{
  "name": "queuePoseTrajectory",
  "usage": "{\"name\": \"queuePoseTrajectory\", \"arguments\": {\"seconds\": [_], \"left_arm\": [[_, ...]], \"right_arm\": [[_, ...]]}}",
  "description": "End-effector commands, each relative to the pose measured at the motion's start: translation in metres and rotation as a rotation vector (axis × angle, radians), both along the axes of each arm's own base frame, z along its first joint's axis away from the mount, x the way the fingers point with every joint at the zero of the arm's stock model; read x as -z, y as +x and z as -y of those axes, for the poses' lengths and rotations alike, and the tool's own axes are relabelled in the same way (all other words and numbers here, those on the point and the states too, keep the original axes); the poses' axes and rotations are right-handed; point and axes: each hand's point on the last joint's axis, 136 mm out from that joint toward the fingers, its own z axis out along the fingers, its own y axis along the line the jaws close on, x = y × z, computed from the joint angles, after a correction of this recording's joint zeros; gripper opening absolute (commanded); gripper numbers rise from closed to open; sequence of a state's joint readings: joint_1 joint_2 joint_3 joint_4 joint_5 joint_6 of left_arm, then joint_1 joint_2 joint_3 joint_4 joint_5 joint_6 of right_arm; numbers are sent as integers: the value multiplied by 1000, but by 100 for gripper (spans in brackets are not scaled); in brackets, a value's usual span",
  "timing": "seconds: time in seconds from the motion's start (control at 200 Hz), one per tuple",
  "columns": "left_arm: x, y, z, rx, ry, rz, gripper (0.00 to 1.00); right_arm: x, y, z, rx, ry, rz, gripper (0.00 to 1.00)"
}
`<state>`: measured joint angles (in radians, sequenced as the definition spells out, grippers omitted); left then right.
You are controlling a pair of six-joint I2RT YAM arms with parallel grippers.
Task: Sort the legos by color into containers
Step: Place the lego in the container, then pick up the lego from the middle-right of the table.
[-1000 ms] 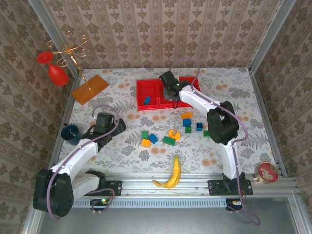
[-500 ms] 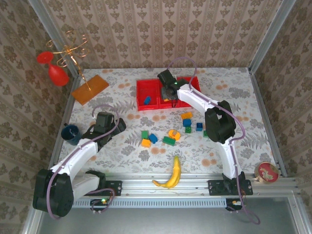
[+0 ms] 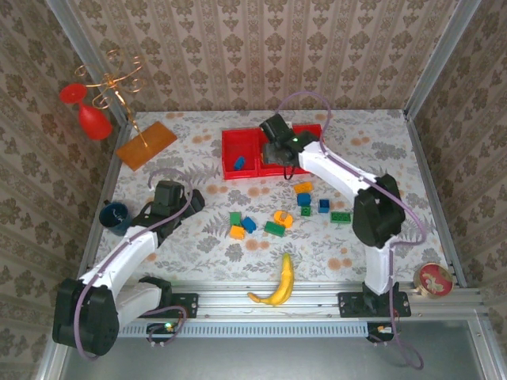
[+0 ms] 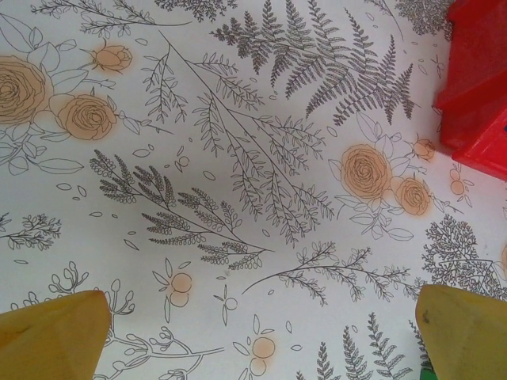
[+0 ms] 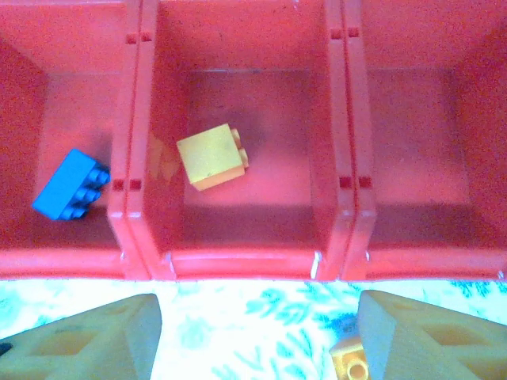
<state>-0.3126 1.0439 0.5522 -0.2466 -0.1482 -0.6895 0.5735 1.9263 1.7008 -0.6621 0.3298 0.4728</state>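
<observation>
Resting in middle compartment point(image 5: 273, 111) of tray point(image 5: 238, 265): orange brick point(image 5: 211, 157)

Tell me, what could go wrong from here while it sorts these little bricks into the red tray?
1. A loose orange brick and a loose blue brick sit tight together on the table, so the open right jaws may grab or shove both at once.
2. Those jaws hover above the red tray, close to its near wall. A low move might bump the wall and shift the tray.
</observation>
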Motion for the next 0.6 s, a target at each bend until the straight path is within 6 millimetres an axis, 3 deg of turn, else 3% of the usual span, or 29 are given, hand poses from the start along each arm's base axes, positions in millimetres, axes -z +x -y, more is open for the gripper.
{"name": "queuePoseTrajectory", "arguments": {"seconds": [0.0,0.305,0.595], "left_arm": [[-14,6,1,-14,-29,30,100],[-15,10,6,1,-47,30,100],[-16,12,13,18,-61,29,100]], "right_arm": [[-13,-24,16,46,32,2,68],[-20,-87,58,127,68,-24,71],[-5,-137,85,195,100,-111,74]]}}
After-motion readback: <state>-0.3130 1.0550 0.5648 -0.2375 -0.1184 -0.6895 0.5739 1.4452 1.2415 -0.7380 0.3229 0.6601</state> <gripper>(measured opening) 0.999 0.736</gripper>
